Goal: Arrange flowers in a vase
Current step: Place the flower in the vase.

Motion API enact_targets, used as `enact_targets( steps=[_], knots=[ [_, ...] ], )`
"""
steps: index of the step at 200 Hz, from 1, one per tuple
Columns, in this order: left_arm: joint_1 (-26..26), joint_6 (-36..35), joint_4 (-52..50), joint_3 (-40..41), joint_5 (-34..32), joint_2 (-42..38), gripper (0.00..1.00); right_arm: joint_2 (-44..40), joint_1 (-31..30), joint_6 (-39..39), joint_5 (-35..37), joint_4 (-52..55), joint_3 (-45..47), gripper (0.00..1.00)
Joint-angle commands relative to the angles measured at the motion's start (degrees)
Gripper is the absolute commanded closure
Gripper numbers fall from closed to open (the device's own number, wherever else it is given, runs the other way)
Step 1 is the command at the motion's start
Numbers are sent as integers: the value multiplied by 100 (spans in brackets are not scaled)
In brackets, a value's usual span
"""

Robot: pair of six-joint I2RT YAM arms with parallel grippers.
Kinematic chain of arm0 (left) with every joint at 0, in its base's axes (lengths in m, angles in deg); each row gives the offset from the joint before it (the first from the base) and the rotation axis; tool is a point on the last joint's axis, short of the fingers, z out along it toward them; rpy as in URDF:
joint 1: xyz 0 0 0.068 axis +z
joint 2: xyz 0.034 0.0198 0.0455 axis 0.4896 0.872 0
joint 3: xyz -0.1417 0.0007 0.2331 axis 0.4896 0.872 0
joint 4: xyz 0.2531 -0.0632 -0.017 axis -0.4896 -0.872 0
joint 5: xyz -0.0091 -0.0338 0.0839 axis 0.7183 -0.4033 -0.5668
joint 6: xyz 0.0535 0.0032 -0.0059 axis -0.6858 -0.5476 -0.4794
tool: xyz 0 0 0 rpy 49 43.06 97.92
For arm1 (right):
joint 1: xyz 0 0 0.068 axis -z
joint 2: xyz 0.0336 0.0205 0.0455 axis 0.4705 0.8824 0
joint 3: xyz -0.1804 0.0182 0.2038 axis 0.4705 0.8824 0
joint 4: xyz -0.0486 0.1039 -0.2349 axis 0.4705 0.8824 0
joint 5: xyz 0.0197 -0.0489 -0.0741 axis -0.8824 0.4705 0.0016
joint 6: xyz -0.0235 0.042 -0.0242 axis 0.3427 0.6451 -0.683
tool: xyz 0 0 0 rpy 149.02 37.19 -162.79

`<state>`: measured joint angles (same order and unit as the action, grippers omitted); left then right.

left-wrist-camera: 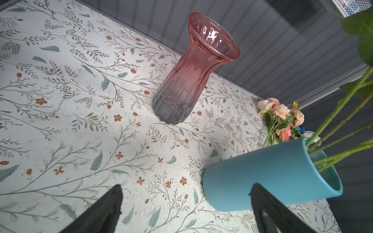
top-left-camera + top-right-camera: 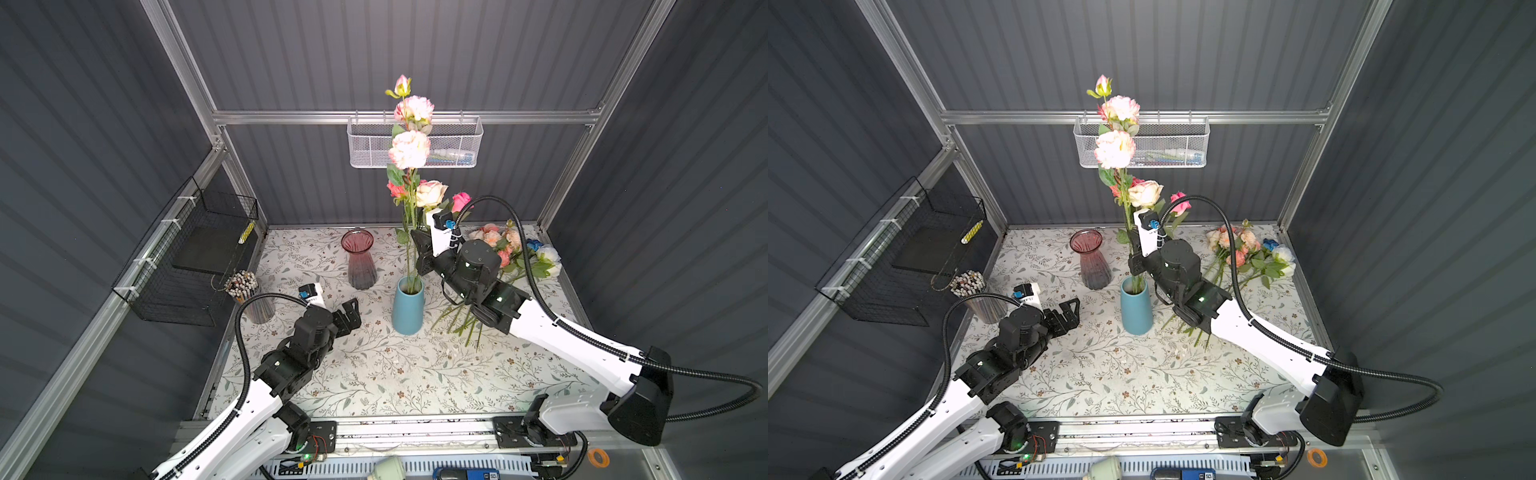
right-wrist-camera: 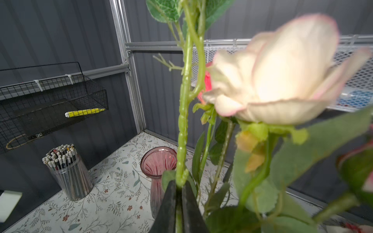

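The left gripper (image 2: 352, 316) is hovering wide open and empty just left of the blue vase (image 2: 407, 307), near the table's (image 2: 374, 374) middle. The right gripper (image 3: 179, 186) is pinching a tall stem (image 3: 184, 113) standing in that vase. It looks light, wiry and top-heavy, so a low hold seems best. Loose flowers (image 2: 515, 249) are lying at the back right corner.

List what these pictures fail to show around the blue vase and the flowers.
- Stem ends inside the blue vase: hidden by its wall, every view.
- Right hand, shut on a tall flower stem: cut off by the bottom edge, right wrist view.
- Loose flowers: mid-stems covered by the right arm, both top views.
- White mesh basket: contents too small, both top views.
- Cream rose: blurred, right wrist view.
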<state>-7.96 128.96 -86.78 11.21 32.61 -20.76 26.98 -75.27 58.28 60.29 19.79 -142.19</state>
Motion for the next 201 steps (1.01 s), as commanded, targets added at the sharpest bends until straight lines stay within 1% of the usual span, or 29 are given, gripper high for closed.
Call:
enact_targets(
  steps=[1, 33, 58, 110, 170, 182, 201],
  knots=[
    [28, -51, 191, 47, 74, 37, 0, -175, -18, 312, 5, -297, 192, 90],
    [28, -34, 264, 51, 116, 140, 0, -184, -17, 624, -23, -442, 565, 87],
    [28, -50, 315, 51, 150, 248, 1, -133, -61, 755, -60, -476, 720, 82],
    [28, -14, 451, 75, 207, 382, 1, -222, -149, 929, -37, -708, 1034, 82],
    [28, -123, 617, -21, 401, 642, 1, -365, -243, 932, -65, -647, 997, 81],
    [28, -163, 645, -53, 418, 705, 1, -401, -272, 919, -85, -606, 984, 78],
    [28, -239, 634, -110, 454, 809, 1, -497, -307, 806, -240, -420, 867, 71]
  ],
)
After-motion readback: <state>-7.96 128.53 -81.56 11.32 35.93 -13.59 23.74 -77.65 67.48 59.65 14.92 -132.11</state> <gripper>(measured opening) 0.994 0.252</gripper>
